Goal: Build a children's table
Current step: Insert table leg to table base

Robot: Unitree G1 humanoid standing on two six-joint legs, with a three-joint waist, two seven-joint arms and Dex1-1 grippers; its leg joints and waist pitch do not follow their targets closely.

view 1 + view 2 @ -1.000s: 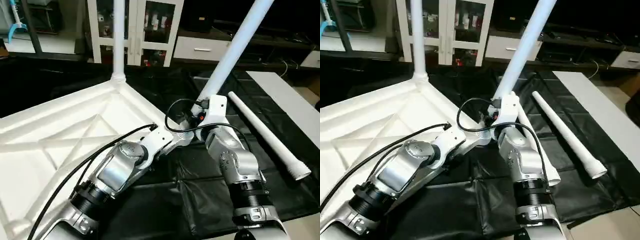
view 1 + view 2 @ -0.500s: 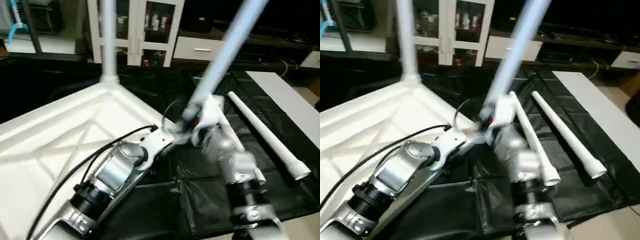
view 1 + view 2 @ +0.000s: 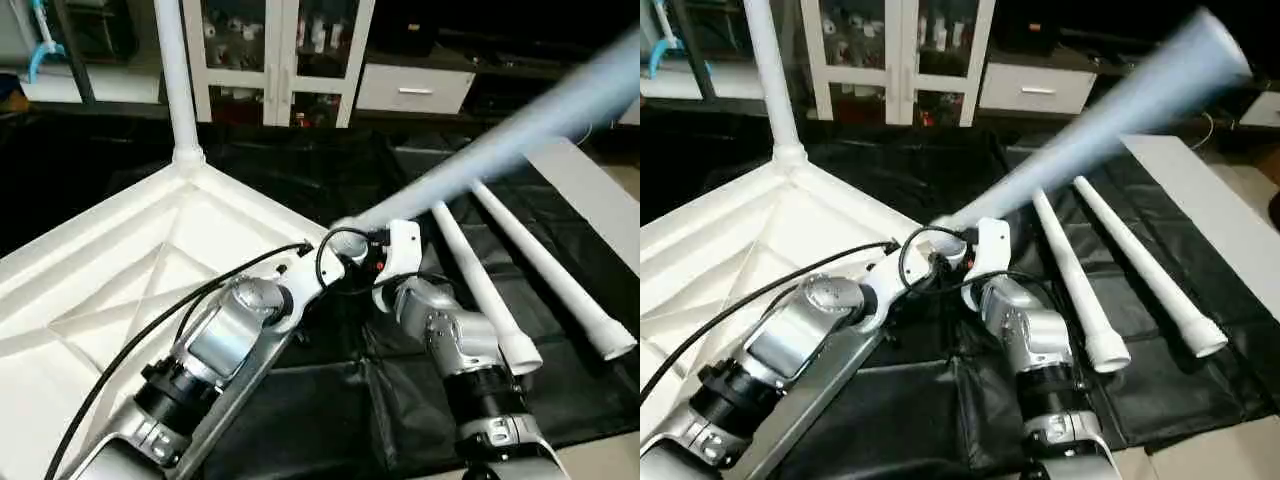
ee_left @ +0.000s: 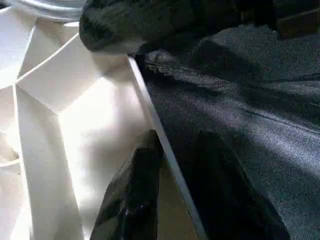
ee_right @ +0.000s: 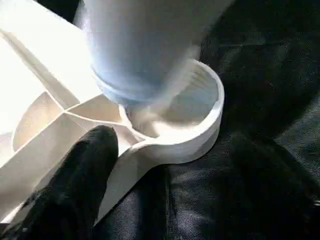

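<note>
The second leg (image 3: 1090, 125) tips loose in its corner socket (image 5: 192, 117); right gripper (image 5: 165, 200) spread wide, left gripper (image 4: 172, 165) pinching the tabletop's rim (image 4: 150, 112). The leg needs regrasping and standing upright.

White table top (image 3: 120, 270), X-ribbed underside; white legs (image 3: 555, 275). Black textured cloth (image 4: 260, 100) beside the left gripper (image 4: 175, 165), black fingers (image 4: 135, 190). Silver forearms (image 3: 225, 340), black cable (image 3: 130, 340). Right gripper (image 5: 165, 195) beside white socket (image 5: 200, 115).

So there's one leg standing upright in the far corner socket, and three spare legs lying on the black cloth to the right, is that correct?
Not quite. The upright leg in the far corner socket is right, but only two spare legs lie on the black cloth, as the right eye view shows. Another leg is tilting at the near corner socket.
</note>
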